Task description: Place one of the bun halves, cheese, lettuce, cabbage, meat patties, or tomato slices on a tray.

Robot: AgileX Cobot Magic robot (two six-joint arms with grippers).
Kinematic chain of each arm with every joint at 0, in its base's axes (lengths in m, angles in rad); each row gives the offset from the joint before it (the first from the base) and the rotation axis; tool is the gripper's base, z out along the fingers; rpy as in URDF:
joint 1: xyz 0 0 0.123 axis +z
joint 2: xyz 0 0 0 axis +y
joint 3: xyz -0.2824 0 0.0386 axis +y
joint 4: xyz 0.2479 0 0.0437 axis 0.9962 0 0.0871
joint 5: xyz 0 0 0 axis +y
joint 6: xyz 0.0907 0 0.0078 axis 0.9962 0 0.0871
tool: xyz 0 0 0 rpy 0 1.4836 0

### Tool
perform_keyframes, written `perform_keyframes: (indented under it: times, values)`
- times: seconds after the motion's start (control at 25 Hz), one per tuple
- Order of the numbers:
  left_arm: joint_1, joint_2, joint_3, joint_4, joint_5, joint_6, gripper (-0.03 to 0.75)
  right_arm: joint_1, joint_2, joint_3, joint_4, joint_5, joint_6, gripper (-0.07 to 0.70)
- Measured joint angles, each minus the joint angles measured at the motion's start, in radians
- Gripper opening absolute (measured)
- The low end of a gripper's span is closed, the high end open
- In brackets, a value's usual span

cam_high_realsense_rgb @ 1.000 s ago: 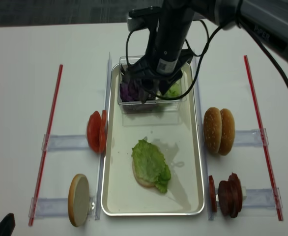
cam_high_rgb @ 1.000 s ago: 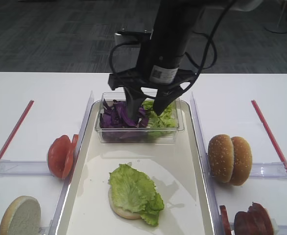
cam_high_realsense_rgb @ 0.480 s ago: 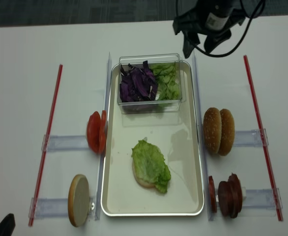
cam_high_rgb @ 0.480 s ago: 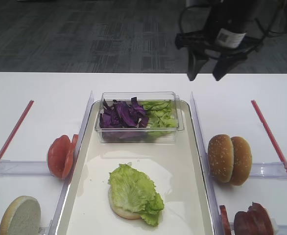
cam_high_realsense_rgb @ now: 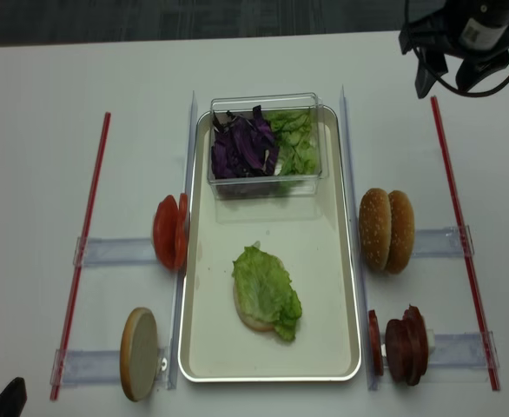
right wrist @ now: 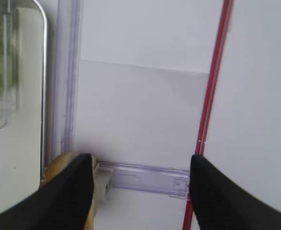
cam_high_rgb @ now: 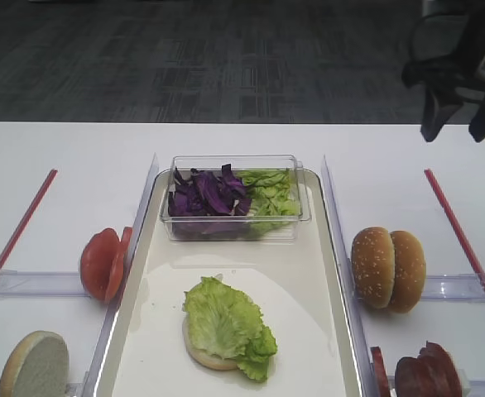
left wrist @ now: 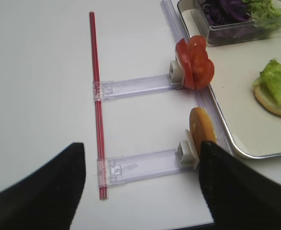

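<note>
The right gripper (cam_high_rgb: 456,124) hangs in the air at the far right of the table (cam_high_rgb: 69,165), jaws spread wide and empty. It is well apart from the tray (cam_high_rgb: 304,273) and everything on it. In its wrist view the two dark fingers (right wrist: 64,196) frame a bare stretch of table, with a sesame bun (right wrist: 59,165) peeking in just beside the left finger and a red strip (right wrist: 212,96) running past the right one.

On the tray, toward the near end, a bun half (cam_high_rgb: 205,354) lies flat with a lettuce (cam_high_rgb: 226,322) leaf on top. At the far end sits a clear tub (cam_high_rgb: 234,227) holding purple cabbage (cam_high_rgb: 205,194) on the left and more green leaves on the right.

Off the tray, tomato slices (cam_high_rgb: 103,263) stand on edge in a rack to its left, with a pale bun half (cam_high_rgb: 34,365) nearer the camera. To the right stand two sesame buns (cam_high_rgb: 388,269) — below the gripper in the view — and the patties (cam_high_rgb: 424,376) nearer still.

The left gripper (left wrist: 140,177) shows in its own wrist view, and just its dark tip at the bottom-left corner of the overhead view — fingers wide apart, holding nothing, over the table left of the tray.
</note>
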Motion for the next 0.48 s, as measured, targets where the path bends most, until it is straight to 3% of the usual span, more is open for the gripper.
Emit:
perform_keyframes:
  times: [0.32,0.48]
  values:
    - [0.000,0.000,0.000,0.000,0.000,0.000,0.475,-0.132,-0.135,0.147,0.006,-0.002,-0.002,0.468]
    - [0.000,0.000,0.000,0.000,0.000,0.000,0.475,-0.159,-0.223,0.241,0.010,-0.004,-0.002,0.468]
